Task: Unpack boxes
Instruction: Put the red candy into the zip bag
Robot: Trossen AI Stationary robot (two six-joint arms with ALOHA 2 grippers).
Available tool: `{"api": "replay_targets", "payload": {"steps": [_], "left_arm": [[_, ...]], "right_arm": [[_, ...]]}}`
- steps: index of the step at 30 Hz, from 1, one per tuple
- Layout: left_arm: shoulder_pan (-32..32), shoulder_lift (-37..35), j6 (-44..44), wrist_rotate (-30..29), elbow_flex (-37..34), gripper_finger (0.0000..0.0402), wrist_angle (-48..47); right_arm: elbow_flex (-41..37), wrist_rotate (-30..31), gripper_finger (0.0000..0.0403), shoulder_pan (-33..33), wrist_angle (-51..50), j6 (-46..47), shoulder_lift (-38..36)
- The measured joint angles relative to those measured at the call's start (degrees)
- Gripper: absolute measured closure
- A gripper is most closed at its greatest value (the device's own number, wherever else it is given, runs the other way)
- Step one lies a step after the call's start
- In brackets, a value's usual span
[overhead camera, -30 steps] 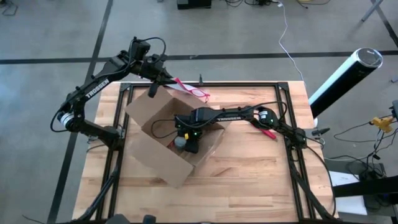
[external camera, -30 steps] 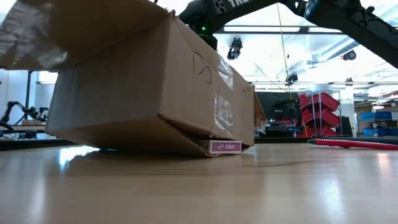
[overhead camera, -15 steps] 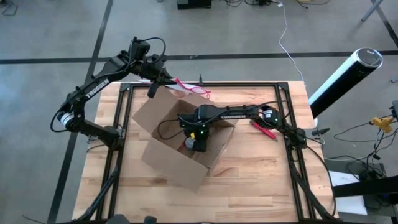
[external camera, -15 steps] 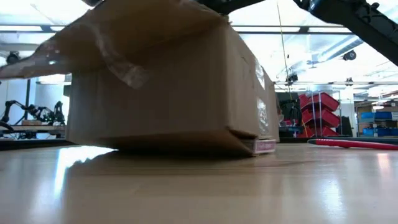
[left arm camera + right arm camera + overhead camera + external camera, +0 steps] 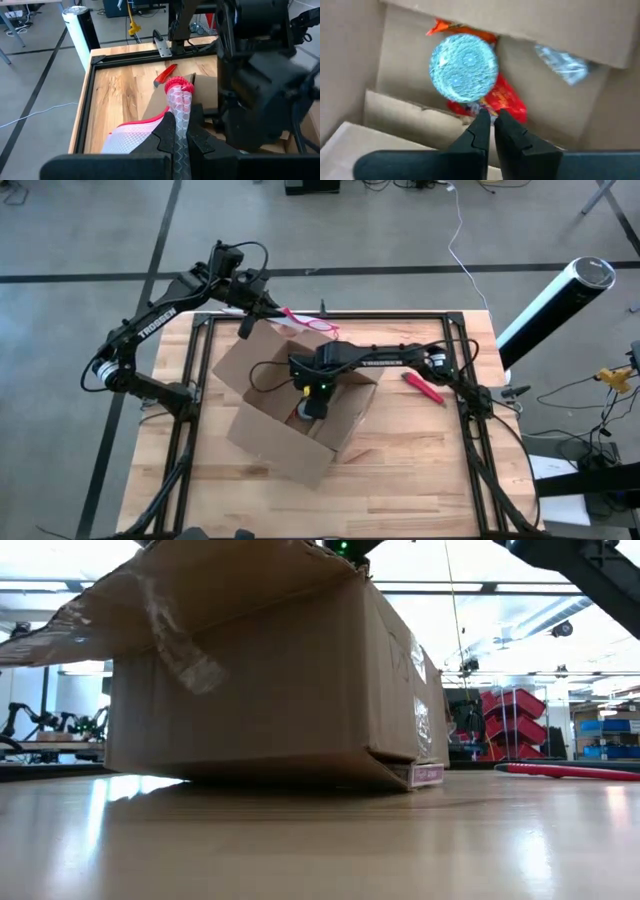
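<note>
Reaching down into the open cardboard box (image 5: 262, 418), the right end effector (image 5: 312, 406) is hanging over the things inside. Its two fingers are pressed together and are not holding anything that I can see.

A second ago the box was sitting more to the left of the frame and turned another way. In the low view one end was tipped up off the table (image 5: 420, 470). Now the box is sitting near the middle of the frame, a bit to the left, and it is lying almost flat. The right arm was inside it the whole time, so I think the arm was pushing it around. In the last half second the box is hardly moving at all. I think this means the box is settling and the picking out can start. Nothing is out of the box yet.

The left end effector (image 5: 250, 320) is waiting at the upper left of the frame, at the far edge of the table. It is pinching a see-through pouch with a pink edge (image 5: 310, 326).

Only the right wrist view is clearly showing what is in the box: a shiny blue ball (image 5: 464, 68) lying on a red and orange packet (image 5: 509, 104). The high view is partly hiding these under the arm. Only the low view is showing a small pink label (image 5: 427, 775) at the bottom corner of the box, and a piece of clear tape (image 5: 178, 650) hanging from the flap. A red tool (image 5: 424, 388) is lying on the table to the right of the box.
</note>
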Motion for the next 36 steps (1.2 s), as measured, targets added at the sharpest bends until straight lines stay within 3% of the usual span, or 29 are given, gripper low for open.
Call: {"api": "replay_targets", "payload": {"steps": [11,16,21,27,36], "left_arm": [[0.0,0.0,0.0,0.0,0.0,0.0402,0.0],[0.0,0.0,-0.1,0.0,0.0,0.0402,0.0],[0.0,0.0,-0.3,0.0,0.0,0.0402,0.0],[0.0,0.0,-0.3,0.0,0.0,0.0402,0.0],[-0.2,0.0,-0.5,0.0,0.0,0.0402,0.0]], "right_arm": [[-1.9,-0.1,0.0205,0.1,0.5,1.0,3.6],[-2.2,-0.1,0.0177,0.1,0.3,1.5,6.4],[-2.2,-1.4,0.0232,0.0,-0.2,0.4,7.4],[-2.0,-1.6,0.038,0.0,-1.2,-1.5,6.9],[-1.8,-1.9,0.0401,-0.2,-3.4,-0.1,1.4]]}}
